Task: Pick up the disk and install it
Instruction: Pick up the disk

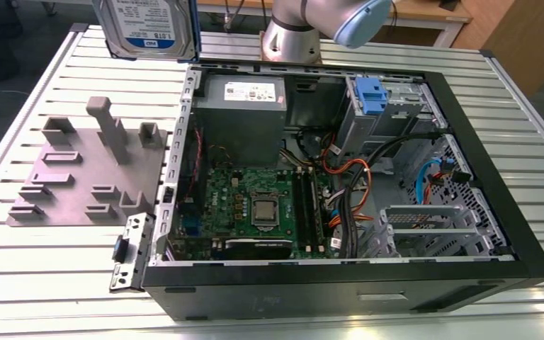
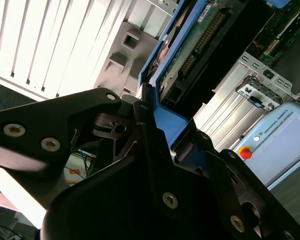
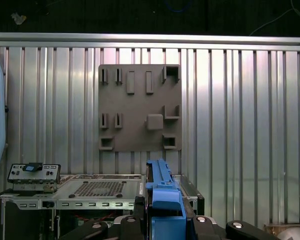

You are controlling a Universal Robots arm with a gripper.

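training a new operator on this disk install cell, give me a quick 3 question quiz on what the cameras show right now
1. Fill in: in the exterior view, the grey fixture plate lies on the table to the exterior view's ____ of the computer case.
2. True or false: the disk sits inside the computer case.
3. In the first wrist view, the gripper is shut on: A) the disk, B) the grey fixture plate, C) the computer case.

Key: 1. left. 2. false; it is held up clear of the computer case, at the top of the exterior view. 3. A; its blue rail stands between the fingers.
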